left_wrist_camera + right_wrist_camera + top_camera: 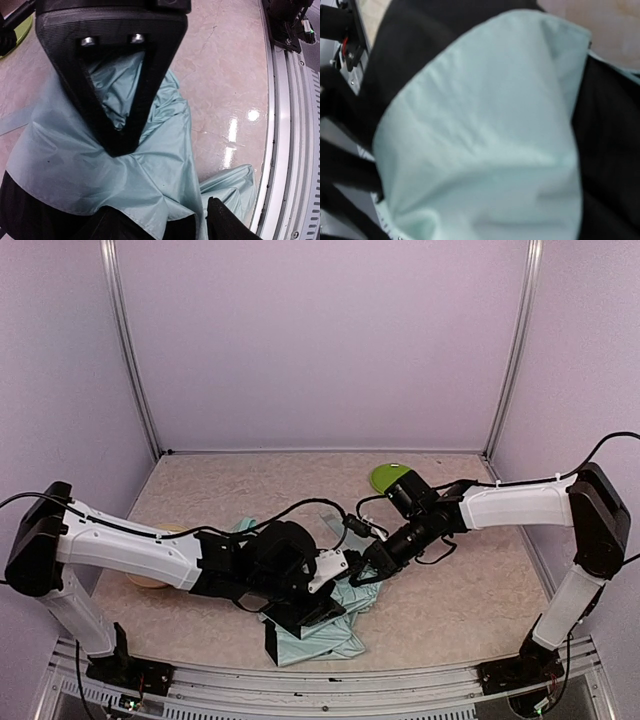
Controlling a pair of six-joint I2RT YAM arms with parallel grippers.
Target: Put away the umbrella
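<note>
The umbrella (325, 632) lies crumpled near the table's front middle, pale mint fabric with black lining showing. My left gripper (325, 595) is down on it. In the left wrist view a bunch of the umbrella's fabric (75, 170) sits between the jaws of that gripper (165, 180), with the upper finger (112, 115) pressed into the cloth, still closing on it. My right gripper (362, 575) meets the fabric's upper edge from the right. The umbrella's fabric (485, 140) fills the right wrist view and hides the fingers. Shaft and handle are hidden.
A green plate (392, 476) lies at the back right, behind the right wrist, and shows again at a corner (14, 37). A tan round object (148, 580) peeks from under the left arm. The metal front rail (292, 130) runs close to the umbrella.
</note>
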